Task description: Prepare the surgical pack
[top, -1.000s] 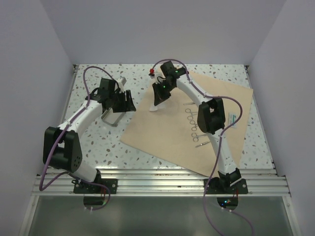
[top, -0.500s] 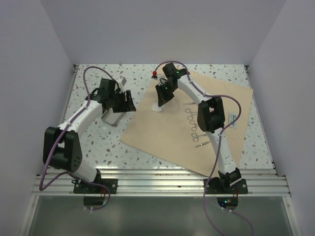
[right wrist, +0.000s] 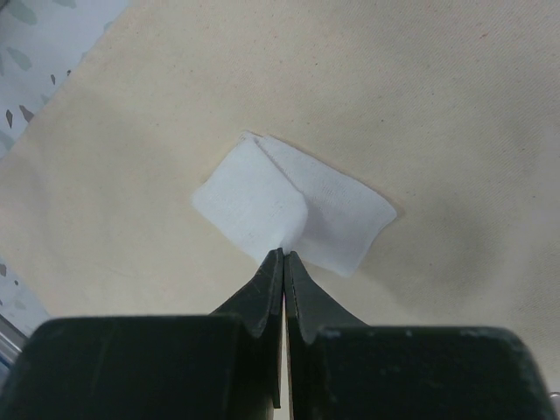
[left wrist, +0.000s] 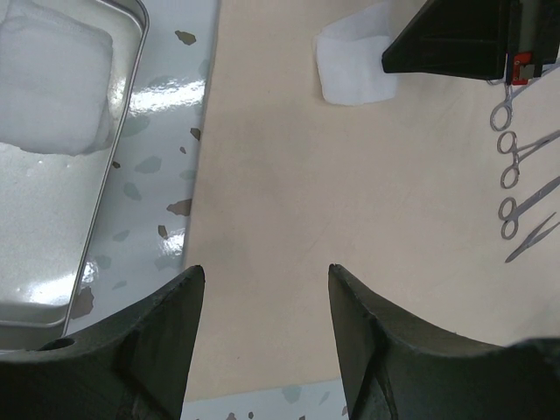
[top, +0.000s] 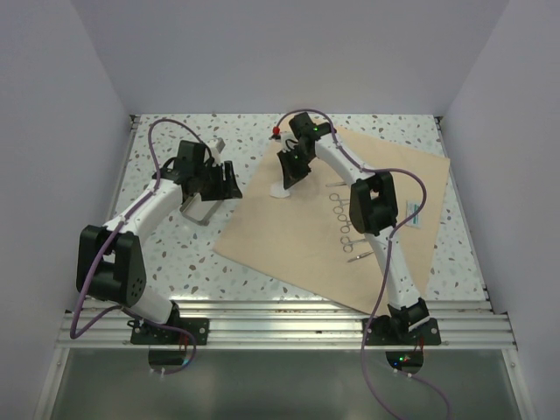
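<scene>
The tan wrap sheet lies flat on the right half of the table. My right gripper is shut on a white gauze square near the wrap's far left corner, with a second white layer lying under it on the wrap. Several steel scissor-handled instruments lie in a row mid-wrap and show in the left wrist view. My left gripper is open and empty over the wrap's left edge, beside the silver tray, which holds white gauze.
A small packet with blue print lies on the wrap's right side. The speckled tabletop surrounds the wrap. White walls close in on three sides. The metal rail runs along the near edge.
My right gripper has shifted a little to the right and back with the gauze. The left arm has not moved.
</scene>
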Motion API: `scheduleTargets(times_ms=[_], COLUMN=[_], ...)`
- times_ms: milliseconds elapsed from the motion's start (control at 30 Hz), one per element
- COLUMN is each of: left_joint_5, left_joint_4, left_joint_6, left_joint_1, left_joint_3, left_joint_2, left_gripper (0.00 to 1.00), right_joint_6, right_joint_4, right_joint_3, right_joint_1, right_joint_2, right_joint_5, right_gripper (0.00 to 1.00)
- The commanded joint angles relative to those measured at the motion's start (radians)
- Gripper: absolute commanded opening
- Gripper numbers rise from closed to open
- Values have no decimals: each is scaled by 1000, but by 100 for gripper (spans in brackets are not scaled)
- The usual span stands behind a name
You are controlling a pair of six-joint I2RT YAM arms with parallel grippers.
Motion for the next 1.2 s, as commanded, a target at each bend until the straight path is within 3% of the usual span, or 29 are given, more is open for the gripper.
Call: scheduleTargets(times_ms=[0, 400, 1167], left_joint_5=[22, 24, 19], left_joint_4=[48, 54, 48], left_joint_6=[8, 6, 6], left_joint_1=[2, 2, 2], left_joint_3=[-10, -19, -16], left_joint_2=[3, 4, 10], left_gripper=[63, 63, 66], right_joint_6=[-8, -17, 3], right_joint_4=[13, 27, 77], right_joint_3=[46, -3, 25], right_joint_1=[-2, -4, -19], right_joint_2=[-20, -80, -44], right_joint_5=[29, 64, 107], right_gripper=[0, 0, 0])
